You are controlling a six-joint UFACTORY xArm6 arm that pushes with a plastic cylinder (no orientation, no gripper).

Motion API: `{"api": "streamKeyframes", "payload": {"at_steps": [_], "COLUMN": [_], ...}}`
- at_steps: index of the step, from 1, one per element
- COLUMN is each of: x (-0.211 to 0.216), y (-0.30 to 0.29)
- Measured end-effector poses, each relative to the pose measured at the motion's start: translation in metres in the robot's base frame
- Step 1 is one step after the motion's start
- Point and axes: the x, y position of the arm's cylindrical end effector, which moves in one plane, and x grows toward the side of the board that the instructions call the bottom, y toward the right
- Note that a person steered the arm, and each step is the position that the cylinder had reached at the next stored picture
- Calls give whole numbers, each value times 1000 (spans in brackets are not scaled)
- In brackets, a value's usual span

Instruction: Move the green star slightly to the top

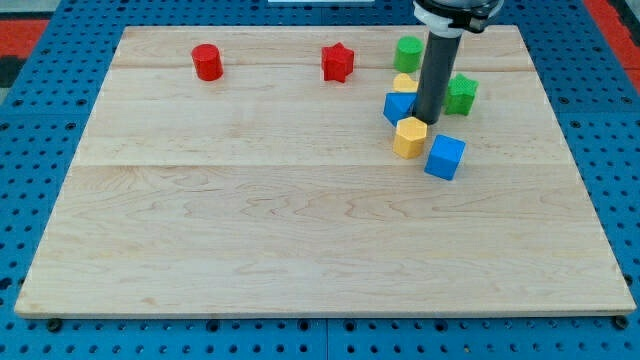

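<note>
Nearest the camera: blue cube, lower right of the cluster, just beside yellow block. Tip down between the blocks, just above and right of the yellow block, right of blue block. No gripper; rod held nothing. Green star lay just right of the rod, slightly higher than the tip. Second yellow block and green cylinder above. Red star and red cylinder further left, near the top of the board.
</note>
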Motion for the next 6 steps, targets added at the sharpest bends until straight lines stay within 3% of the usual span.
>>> {"api": "streamKeyframes", "payload": {"at_steps": [2,5,6], "x": [-3,-58,-59], "y": [49,52,61]}}
